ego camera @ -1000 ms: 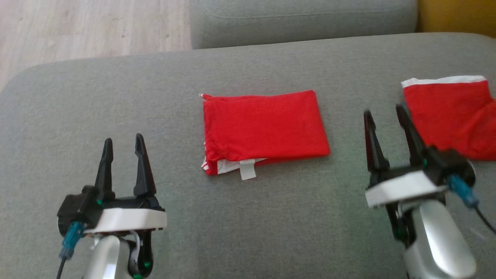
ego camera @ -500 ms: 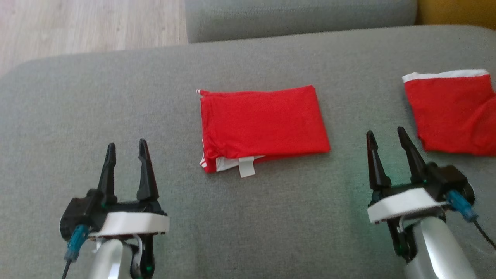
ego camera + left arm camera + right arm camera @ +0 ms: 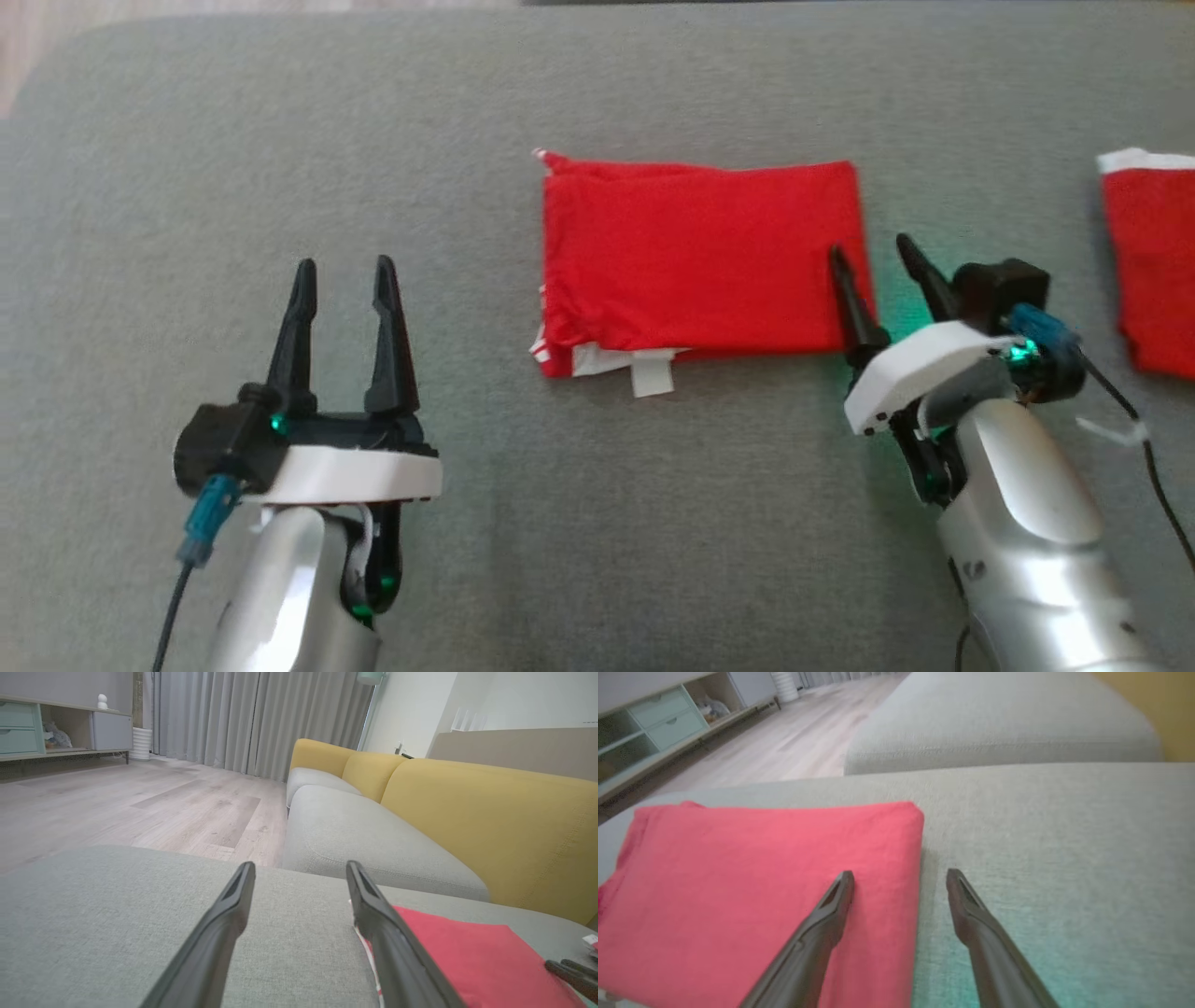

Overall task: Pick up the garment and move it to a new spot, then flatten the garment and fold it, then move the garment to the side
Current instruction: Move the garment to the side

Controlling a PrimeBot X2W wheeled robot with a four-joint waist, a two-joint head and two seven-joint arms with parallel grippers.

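Item: red garment (image 3: 700, 257), folded to a rectangle, lying mid-cushion on the grey sofa (image 3: 597, 541). White label (image 3: 652, 378) at its near edge; any print is too blurred to read.
Right gripper (image 3: 868, 245): wide open, empty, straddling the garment's right edge; contact uncertain.
Left gripper (image 3: 345, 264): wide open, empty, well to the left.
Second red cloth (image 3: 1153, 271): far right.

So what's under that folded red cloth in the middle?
The red garment lies on the grey sofa cushion. At its near edge a white layer and a white tag peek out from below the top fold. Whatever else is tucked beneath is covered.
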